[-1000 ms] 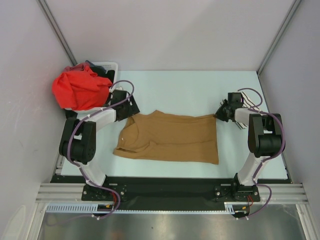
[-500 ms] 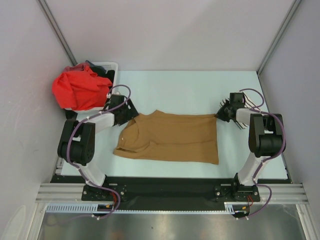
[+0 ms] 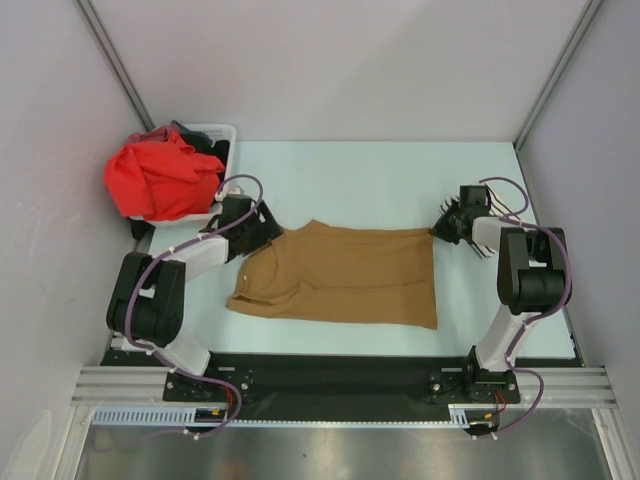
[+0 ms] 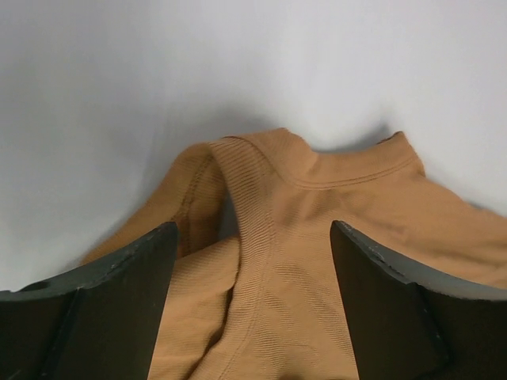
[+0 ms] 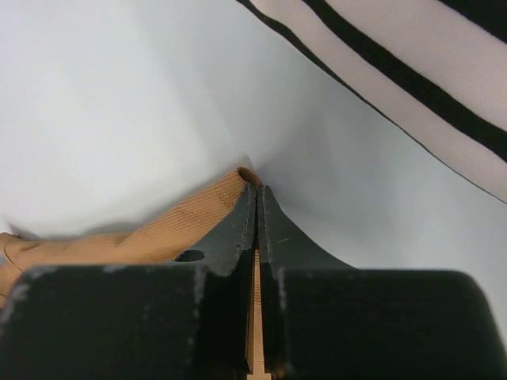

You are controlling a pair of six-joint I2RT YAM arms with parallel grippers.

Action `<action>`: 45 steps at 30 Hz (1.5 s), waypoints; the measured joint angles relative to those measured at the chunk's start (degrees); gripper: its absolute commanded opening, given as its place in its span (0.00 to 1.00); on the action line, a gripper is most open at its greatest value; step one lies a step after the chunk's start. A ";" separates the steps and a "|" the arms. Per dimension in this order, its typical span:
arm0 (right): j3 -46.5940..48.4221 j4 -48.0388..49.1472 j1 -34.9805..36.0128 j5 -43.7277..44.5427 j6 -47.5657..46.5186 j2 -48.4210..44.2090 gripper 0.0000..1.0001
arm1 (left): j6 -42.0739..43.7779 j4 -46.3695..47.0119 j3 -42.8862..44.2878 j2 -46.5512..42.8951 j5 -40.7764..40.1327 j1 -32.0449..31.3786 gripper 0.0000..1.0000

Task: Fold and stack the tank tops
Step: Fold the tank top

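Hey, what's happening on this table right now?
Two robot arms are working on a plain tan-brown cloth tank top spread flat on the table. The right claw is shut on its far hem corner; the left claw hangs open over the shoulder straps, not gripping yet. A white black-striped top lies beside the right arm.

On my screens the tan tank top (image 4: 277,261) reads as a matt ribbed knit with a denser band along its edges. The table (image 3: 380,180) under it is smooth, pale and matt. The striped tank top (image 5: 412,71) off its right corner looks a smoother, flatter cloth. Over its neck, the left gripper (image 4: 253,229) has fingers (image 4: 111,301) of matt black plastic. Left of it the basket (image 3: 218,132) is white plastic, holding soft red cloth (image 3: 160,180). On its near side the rail (image 3: 120,383) is bare metal.
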 measured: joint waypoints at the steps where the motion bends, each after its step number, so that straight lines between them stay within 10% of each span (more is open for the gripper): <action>1: 0.00 0.00 0.00 0.00 0.00 0.00 0.00 | -0.13 0.61 0.02 0.24 0.70 -0.02 0.84; 24: -0.11 0.15 -0.33 -0.66 0.00 0.00 0.00 | -4.15 8.90 6.36 11.78 5.84 -1.99 0.84; 45: -1.07 1.22 -1.33 -2.67 0.61 -0.09 0.00 | 1.11 0.13 9.14 11.82 -16.50 -0.87 0.89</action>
